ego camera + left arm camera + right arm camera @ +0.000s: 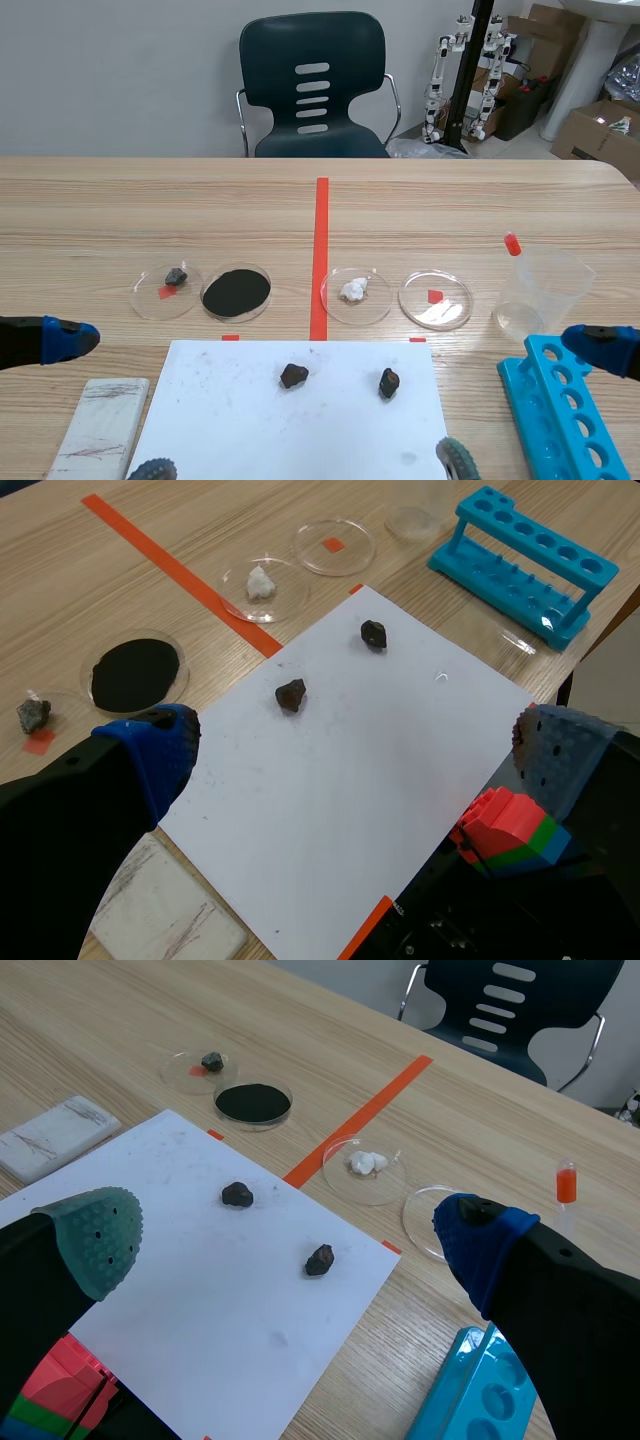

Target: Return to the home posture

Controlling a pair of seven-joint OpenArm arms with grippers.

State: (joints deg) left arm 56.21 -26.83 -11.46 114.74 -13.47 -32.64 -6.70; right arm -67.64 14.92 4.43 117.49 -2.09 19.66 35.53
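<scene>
Both arms hang low over the near edge of the table, on either side of a white paper sheet (230, 430). My left gripper (105, 405) is open with nothing between its fingers; in its own view the left gripper (355, 755) hovers above the sheet (400, 760). My right gripper (530, 403) is also open and holds nothing; in the right wrist view the right gripper (290, 1240) spans the sheet (190, 1280). Two dark rocks (293, 376) (389, 382) lie on the paper ahead of both grippers, untouched.
Beyond the paper stand several petri dishes: a grey stone (175, 277), black powder (236, 291), a white lump (352, 291), and one bare dish (450, 312). A clear beaker (545, 290) and blue tube rack (560, 420) sit right, a white block (100, 425) left.
</scene>
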